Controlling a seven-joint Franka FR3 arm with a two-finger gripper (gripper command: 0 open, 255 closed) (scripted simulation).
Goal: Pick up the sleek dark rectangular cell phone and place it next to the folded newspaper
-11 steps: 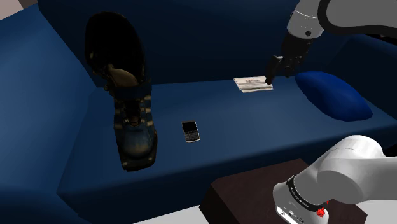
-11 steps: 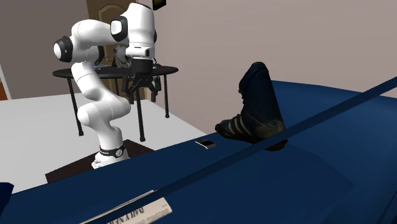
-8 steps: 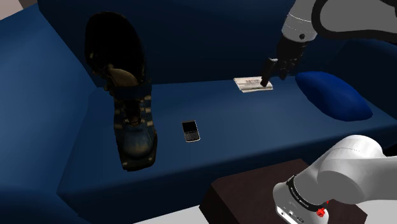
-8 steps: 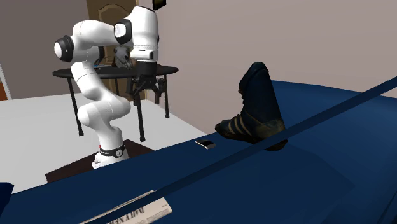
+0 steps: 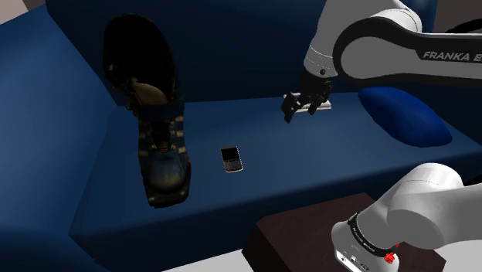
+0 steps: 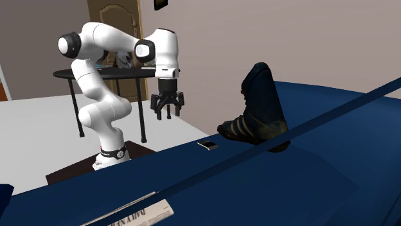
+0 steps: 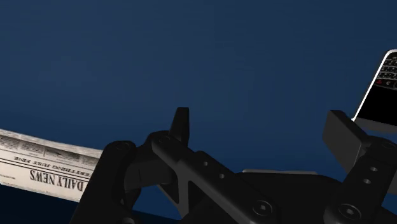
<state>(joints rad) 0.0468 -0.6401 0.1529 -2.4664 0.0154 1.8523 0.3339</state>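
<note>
The dark cell phone [image 5: 230, 159] with a keypad lies flat on the blue sofa seat [image 5: 263, 147], beside a tall dark boot [image 5: 158, 131]. My gripper [image 5: 300, 108] hangs open above the seat, between phone and newspaper, holding nothing. It covers most of the folded newspaper [image 5: 329, 106]. In the second exterior view the gripper [image 6: 168, 110] hovers short of the phone [image 6: 207, 145], and the newspaper [image 6: 138, 215] lies at the near edge. Along the wrist view, the phone [image 7: 382, 89] sits beyond one fingertip [image 7: 343, 135] and the newspaper [image 7: 44, 168] lies off to the other side.
A blue cushion [image 5: 405, 116] rests on the seat at the shoulder view's right. The boot [image 6: 257, 109] stands upright near the phone. A dark stand [image 5: 301, 232] holds the arm's base. A round black table [image 6: 115, 72] and a brown door [image 6: 115, 19] stand behind the arm.
The arm has swung from over the newspaper toward the shoulder view's left and come lower, closer to the phone. Phone, newspaper and boot have not moved.
</note>
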